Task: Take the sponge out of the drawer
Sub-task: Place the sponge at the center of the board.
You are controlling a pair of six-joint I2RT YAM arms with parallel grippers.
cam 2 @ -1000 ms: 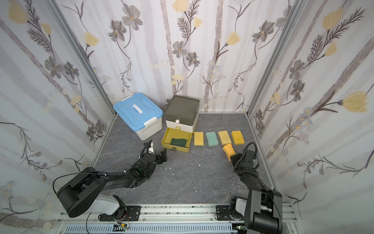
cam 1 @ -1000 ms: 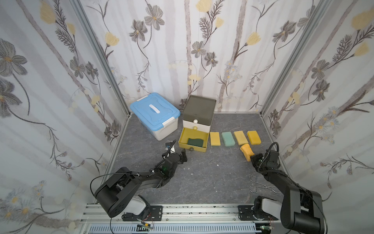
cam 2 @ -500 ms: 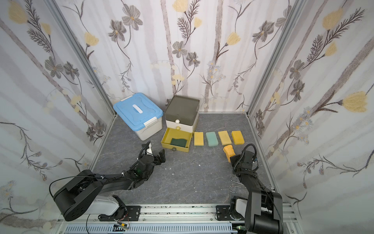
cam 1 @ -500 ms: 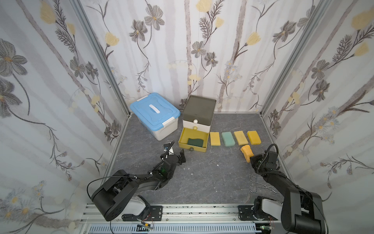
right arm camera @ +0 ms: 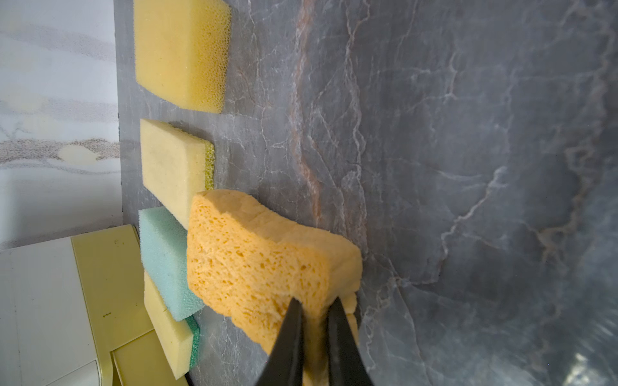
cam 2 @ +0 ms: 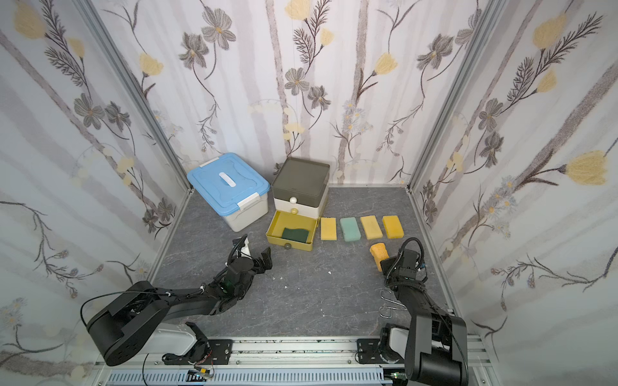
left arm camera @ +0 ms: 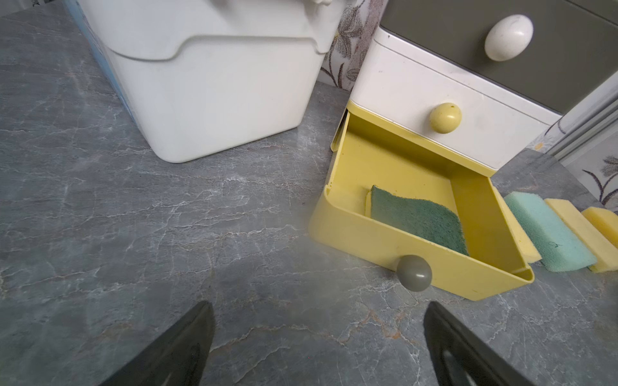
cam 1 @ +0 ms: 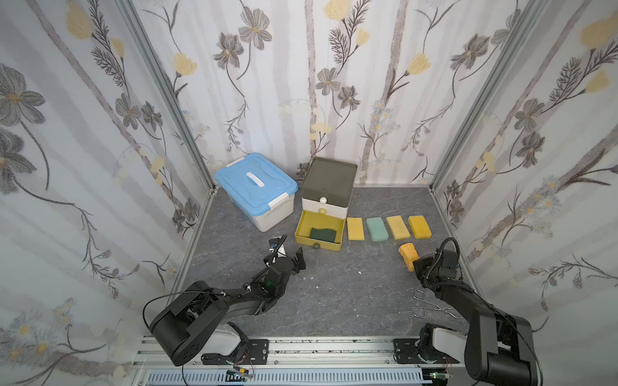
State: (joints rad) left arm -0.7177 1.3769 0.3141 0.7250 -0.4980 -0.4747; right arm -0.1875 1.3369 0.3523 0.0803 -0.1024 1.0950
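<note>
Flower-papered walls [cam 1: 334,83] closed three sides of a grey, marble-veined surface [cam 1: 351,284], bare over most of its middle. In both top views a blue-lidded box [cam 1: 255,187] sat toward the far left corner, with a small drawer unit [cam 1: 329,180] just beside it against the far edge. Its bottom yellow drawer [cam 1: 317,246] stood pulled out, and the green sponge [cam 1: 323,233] lay flat inside, not yet taken. A tidy row of four sponges [cam 1: 377,228] ran from beside the drawer toward the right edge, probably set there as the drop-off line. Near that edge the right hand [cam 1: 415,264] was clamped on an orange sponge [cam 1: 408,252], held just short of the row's end, I judged to add it. In a top view the left hand [cam 2: 254,254] hovered low in front of the drawer, jaws wide apart and empty.

From the left wrist, the fingers [left arm camera: 187,344] stood far apart over bare surface, the drawer's grey knob [left arm camera: 414,272] just ahead and the green sponge lying scouring face up near the front wall.

From the right wrist, the fingertips [right arm camera: 289,331] pinched one end of the orange sponge, squashing it; the soft foam bulged either side, so the grip looked firm. Beyond it the row showed, and a corner of the drawer unit.
</note>
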